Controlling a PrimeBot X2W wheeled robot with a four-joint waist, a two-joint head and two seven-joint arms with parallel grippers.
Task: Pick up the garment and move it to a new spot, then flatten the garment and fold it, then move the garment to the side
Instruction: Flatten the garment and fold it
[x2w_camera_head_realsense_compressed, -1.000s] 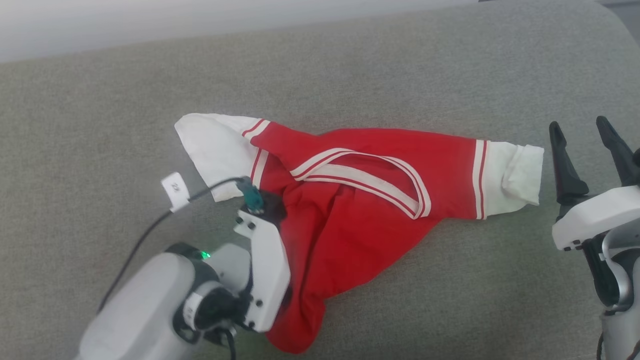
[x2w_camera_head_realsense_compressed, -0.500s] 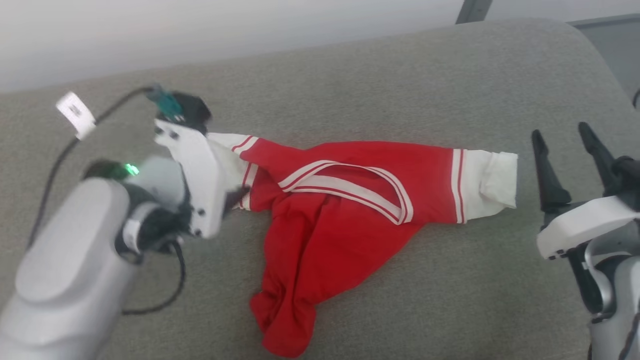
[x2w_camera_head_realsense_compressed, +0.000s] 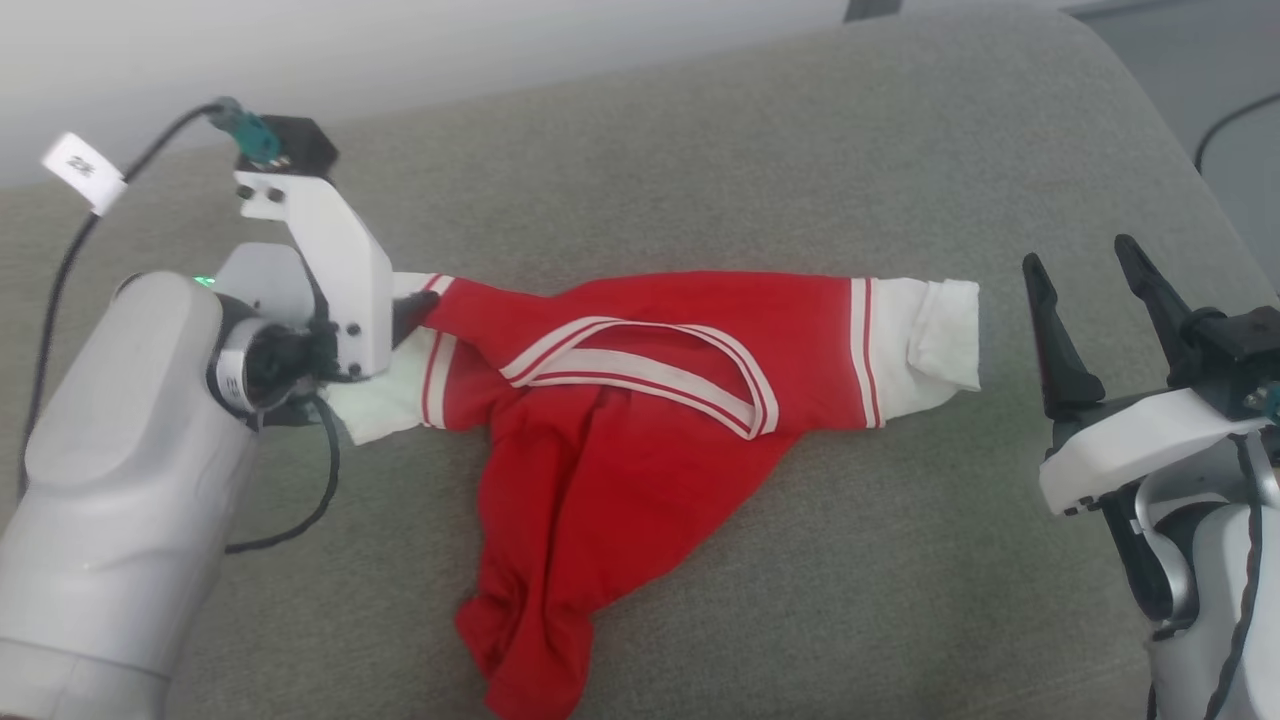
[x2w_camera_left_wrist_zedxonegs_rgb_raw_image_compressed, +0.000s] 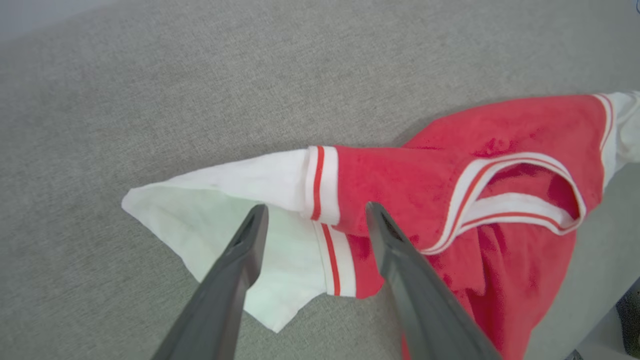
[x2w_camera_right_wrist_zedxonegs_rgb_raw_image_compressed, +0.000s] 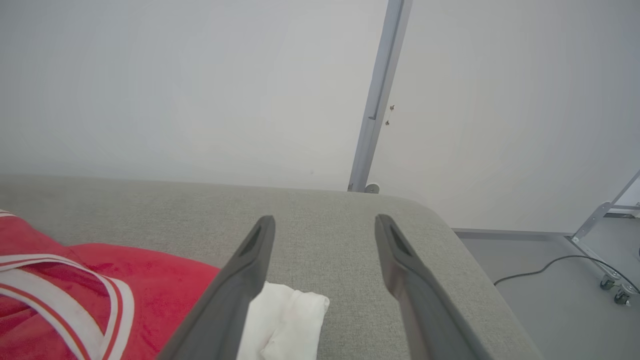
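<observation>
The garment (x2w_camera_head_realsense_compressed: 640, 430) is a red jersey with white ends and striped trim, lying crumpled on the grey cushion (x2w_camera_head_realsense_compressed: 700, 150). Its red body trails toward the near edge. My left gripper (x2w_camera_head_realsense_compressed: 408, 318) hovers at the garment's white left end, mostly hidden behind its white wrist housing. In the left wrist view this gripper (x2w_camera_left_wrist_zedxonegs_rgb_raw_image_compressed: 316, 207) is open, its fingers straddling the striped band of the garment (x2w_camera_left_wrist_zedxonegs_rgb_raw_image_compressed: 400, 175) with nothing held. My right gripper (x2w_camera_head_realsense_compressed: 1078, 255) stands open just right of the white right end. In the right wrist view that gripper (x2w_camera_right_wrist_zedxonegs_rgb_raw_image_compressed: 325, 218) is above bare cushion, the garment (x2w_camera_right_wrist_zedxonegs_rgb_raw_image_compressed: 150, 280) at its lower left.
The cushion's rounded right corner (x2w_camera_head_realsense_compressed: 1150, 110) drops to a grey floor with a black cable (x2w_camera_right_wrist_zedxonegs_rgb_raw_image_compressed: 550, 265). A white wall and a grey post (x2w_camera_right_wrist_zedxonegs_rgb_raw_image_compressed: 375, 100) stand behind. A black cable with a white tag (x2w_camera_head_realsense_compressed: 85, 170) loops from my left wrist.
My left gripper opened, let go of the red cloth and moved up and left to the garment's white end. The head camera shifted, and the right gripper stayed open.
</observation>
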